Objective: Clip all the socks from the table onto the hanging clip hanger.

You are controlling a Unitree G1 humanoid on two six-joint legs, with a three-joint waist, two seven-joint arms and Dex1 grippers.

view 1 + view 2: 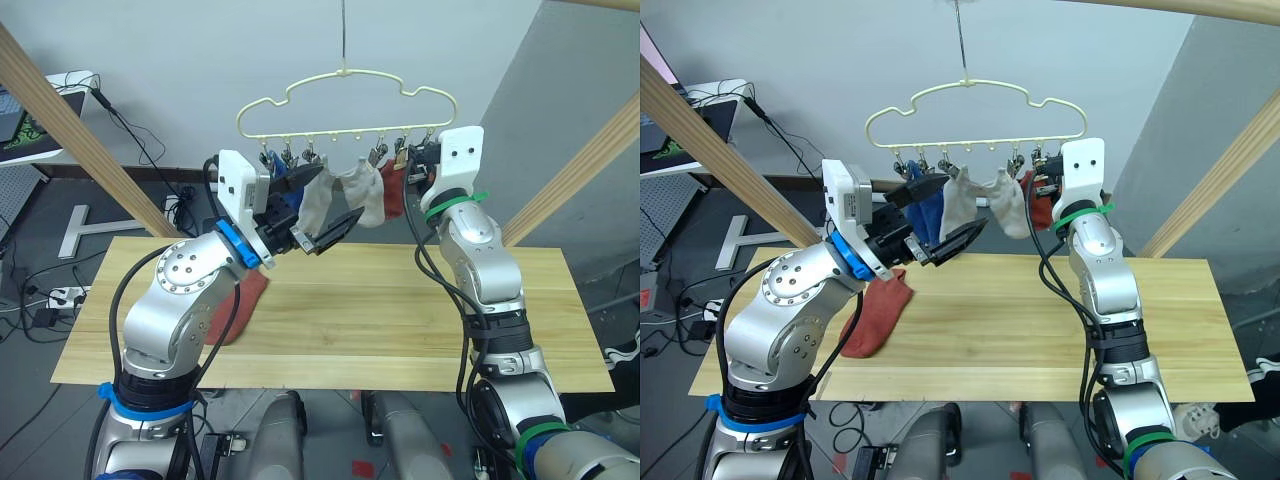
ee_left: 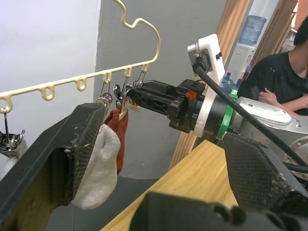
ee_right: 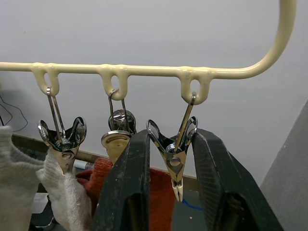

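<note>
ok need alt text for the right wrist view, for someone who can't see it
Two black fingers of the right gripper stand either side of an empty metal clip, the endmost on the cream-yellow clip hanger. The neighbouring clips hold a rust-red sock and a light grey sock, against a plain pale wall.
</note>
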